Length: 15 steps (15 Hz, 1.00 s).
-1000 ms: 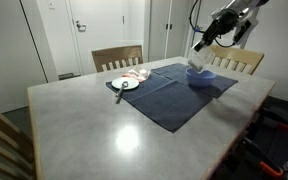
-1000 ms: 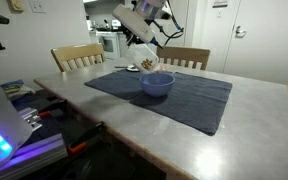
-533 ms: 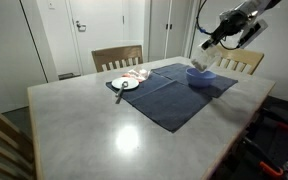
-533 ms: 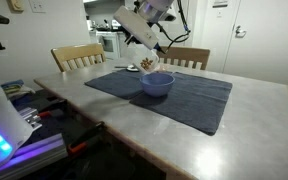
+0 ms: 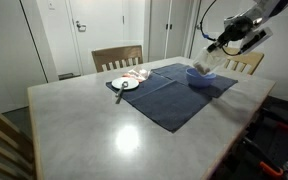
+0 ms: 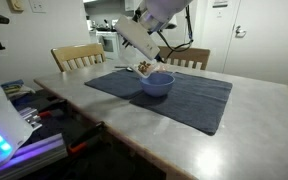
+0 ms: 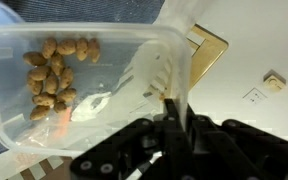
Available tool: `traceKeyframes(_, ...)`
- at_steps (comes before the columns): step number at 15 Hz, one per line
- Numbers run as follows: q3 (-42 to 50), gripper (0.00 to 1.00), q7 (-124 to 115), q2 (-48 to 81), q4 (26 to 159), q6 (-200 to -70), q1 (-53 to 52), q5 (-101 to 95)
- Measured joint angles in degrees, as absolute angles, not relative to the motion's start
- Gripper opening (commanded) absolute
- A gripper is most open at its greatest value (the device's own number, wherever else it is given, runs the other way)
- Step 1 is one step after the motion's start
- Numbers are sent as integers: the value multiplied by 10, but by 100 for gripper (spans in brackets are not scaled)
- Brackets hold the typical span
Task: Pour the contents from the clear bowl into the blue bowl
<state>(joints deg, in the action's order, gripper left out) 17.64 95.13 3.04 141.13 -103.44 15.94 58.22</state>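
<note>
I had the gripper [image 7: 174, 112] clamped on the rim of the clear bowl [image 7: 104, 90], tilted just above the blue bowl [image 6: 159, 85], with brown pieces [image 7: 52, 72] lying inside it.

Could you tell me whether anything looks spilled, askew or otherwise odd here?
Nothing stands out. The claw holds the clear bowl tilted above the blue bowl, its brown pieces bunched in one corner. No strays show on the dark mat, though small ones could escape notice.

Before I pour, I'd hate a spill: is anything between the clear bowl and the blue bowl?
Nothing visible. The gripper holds the clear bowl tilted right at the rim of the blue bowl, with nothing between them.
</note>
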Motion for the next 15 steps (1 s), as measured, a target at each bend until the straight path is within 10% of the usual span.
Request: traceKeyframes(15,182,2,987,49,1406,-1005,175,581)
